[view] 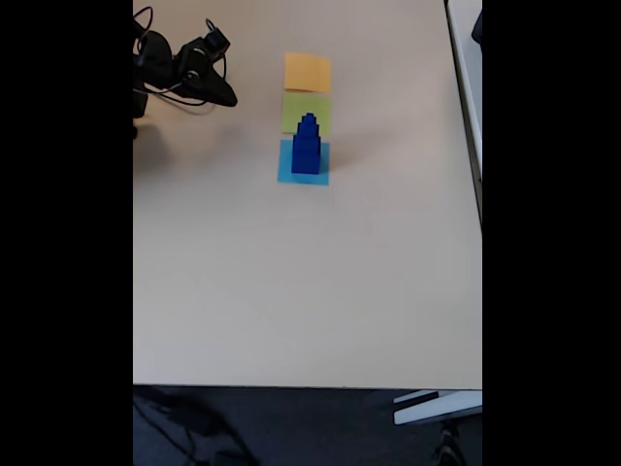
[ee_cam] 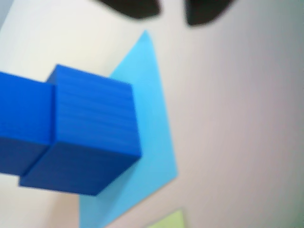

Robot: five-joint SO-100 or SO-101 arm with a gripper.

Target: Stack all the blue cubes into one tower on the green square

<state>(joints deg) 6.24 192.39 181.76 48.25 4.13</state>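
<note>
In the fixed view we saw the tower [view: 306, 148] standing on the light-blue square [view: 303, 175], nearer than the green square [view: 296, 112], our gripper [view: 221, 97] far left, its opening unclear.

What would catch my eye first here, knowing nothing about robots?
Most striking is the tower of blue cubes, stepped, widest at the bottom, standing on the light-blue square in the fixed view, not on the green square just behind it. An orange square ends that row. The black arm with its gripper sits at the table's far left, apart from the tower.
</note>
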